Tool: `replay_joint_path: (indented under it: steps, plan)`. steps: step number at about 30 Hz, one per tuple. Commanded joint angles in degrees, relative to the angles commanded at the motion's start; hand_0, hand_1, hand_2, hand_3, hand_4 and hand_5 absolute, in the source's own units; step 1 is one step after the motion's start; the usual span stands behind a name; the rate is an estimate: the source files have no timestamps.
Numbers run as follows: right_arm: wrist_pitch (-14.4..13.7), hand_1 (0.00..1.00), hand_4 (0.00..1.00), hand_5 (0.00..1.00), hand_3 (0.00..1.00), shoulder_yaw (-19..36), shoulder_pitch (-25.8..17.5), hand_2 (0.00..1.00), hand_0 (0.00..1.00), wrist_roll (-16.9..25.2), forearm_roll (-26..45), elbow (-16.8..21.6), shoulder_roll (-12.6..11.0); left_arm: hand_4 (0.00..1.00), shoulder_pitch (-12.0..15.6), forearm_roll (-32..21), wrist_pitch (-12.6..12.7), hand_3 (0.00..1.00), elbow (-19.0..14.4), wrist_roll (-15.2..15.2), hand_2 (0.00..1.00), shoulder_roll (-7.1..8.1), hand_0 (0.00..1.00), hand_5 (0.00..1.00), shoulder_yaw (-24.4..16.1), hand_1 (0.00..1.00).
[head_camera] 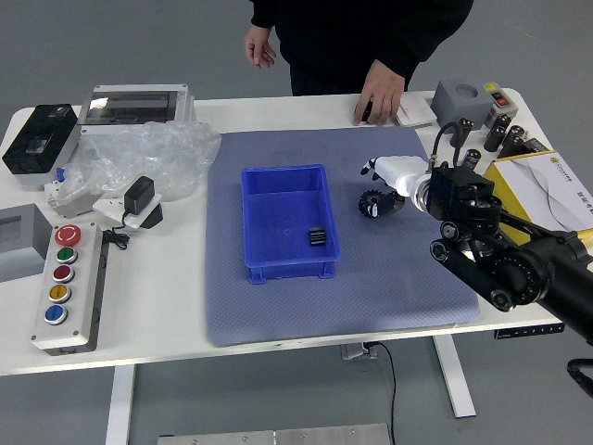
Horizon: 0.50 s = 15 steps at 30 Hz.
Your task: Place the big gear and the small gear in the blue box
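Closest to me is the near edge of the white table (157, 334), with a grey-blue mat (389, 301) on it. The button panel (86, 301) stands at the left, its row of coloured buttons facing up. I have my right arm (514, 269) reaching in from the right, over the mat.

The blue box (292, 270) sits upright on the mat, open at the top. The small gear (318, 236) lies inside it, by the right wall. The big gear (373, 204) is outside the box, on its right and near it, over the mat. My right hand (403, 176), white-backed, is right at the big gear and partly covers it; from here I cannot tell whether it is open or gripping the gear.

To the right of the arm is a yellow box (510, 190); over on the left, clear plastic wrap (148, 158) lies crumpled. At the far side stands a person in black (343, 42). One hand (379, 91) rests at the table's far edge on a small black object (367, 113); the other hand (260, 46) hangs free.
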Motion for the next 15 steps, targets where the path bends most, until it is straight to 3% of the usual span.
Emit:
replay_joint_path:
  steps: [15]
  plan:
    - [0.3,0.704,0.709,0.236,0.843,-0.7,0.8,0.773,0.749,2.0,1.5,-6.5,1.2,0.700,0.0,0.2,0.0,0.866,0.0,0.1,0.846,-0.14,0.820,0.260,0.0,0.847]
